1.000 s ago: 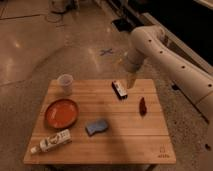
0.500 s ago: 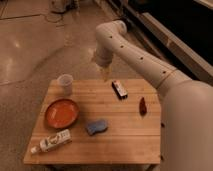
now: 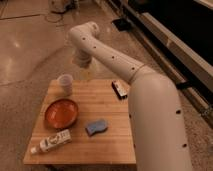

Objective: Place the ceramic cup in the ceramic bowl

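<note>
The ceramic cup [image 3: 65, 84] is small and whitish-grey and stands upright at the far left corner of the wooden table [image 3: 105, 149]. The ceramic bowl [image 3: 61, 113], wide with an orange-red inside, sits just in front of the cup. My white arm sweeps up from the lower right and bends over the table's far edge. My gripper [image 3: 82, 61] hangs a little above and to the right of the cup, apart from it.
A white bottle with a label [image 3: 51, 141] lies at the front left of the table. A blue sponge [image 3: 96, 126] lies in the middle front. A small black object [image 3: 119, 90] lies at the far right, next to my arm. Bare floor surrounds the table.
My arm has swung left across the far side of the table, from above the black object to just right of the cup. The view has not changed. The objects have not moved.
</note>
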Robot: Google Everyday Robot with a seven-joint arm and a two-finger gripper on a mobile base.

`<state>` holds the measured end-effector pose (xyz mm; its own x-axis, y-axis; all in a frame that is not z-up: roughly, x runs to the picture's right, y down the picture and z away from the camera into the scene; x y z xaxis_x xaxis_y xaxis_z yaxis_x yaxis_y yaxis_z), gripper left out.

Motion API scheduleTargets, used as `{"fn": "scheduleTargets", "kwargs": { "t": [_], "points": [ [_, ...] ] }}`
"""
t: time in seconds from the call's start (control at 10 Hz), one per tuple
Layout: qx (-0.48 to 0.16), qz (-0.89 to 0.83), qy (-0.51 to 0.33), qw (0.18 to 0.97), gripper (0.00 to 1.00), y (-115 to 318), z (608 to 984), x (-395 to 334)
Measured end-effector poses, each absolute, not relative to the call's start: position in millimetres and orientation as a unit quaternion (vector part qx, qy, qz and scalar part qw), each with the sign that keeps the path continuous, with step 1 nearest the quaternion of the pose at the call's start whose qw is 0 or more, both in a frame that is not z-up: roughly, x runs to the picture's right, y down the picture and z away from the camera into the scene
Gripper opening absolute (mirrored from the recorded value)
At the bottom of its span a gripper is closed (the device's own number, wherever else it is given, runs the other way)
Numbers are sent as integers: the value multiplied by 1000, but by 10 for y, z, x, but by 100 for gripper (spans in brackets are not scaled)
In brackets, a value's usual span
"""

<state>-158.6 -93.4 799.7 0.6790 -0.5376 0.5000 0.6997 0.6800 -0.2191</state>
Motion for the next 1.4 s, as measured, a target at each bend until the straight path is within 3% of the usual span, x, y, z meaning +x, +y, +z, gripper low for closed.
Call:
{"fn": "scheduleTargets", "kwargs": {
  "t": [0.7,1.4],
  "points": [
    [-242,-360,-185,882,80,-636,8605,-2249],
    [-288,-342,-175,877,78,-291,9182,-2346]
  ]
}}
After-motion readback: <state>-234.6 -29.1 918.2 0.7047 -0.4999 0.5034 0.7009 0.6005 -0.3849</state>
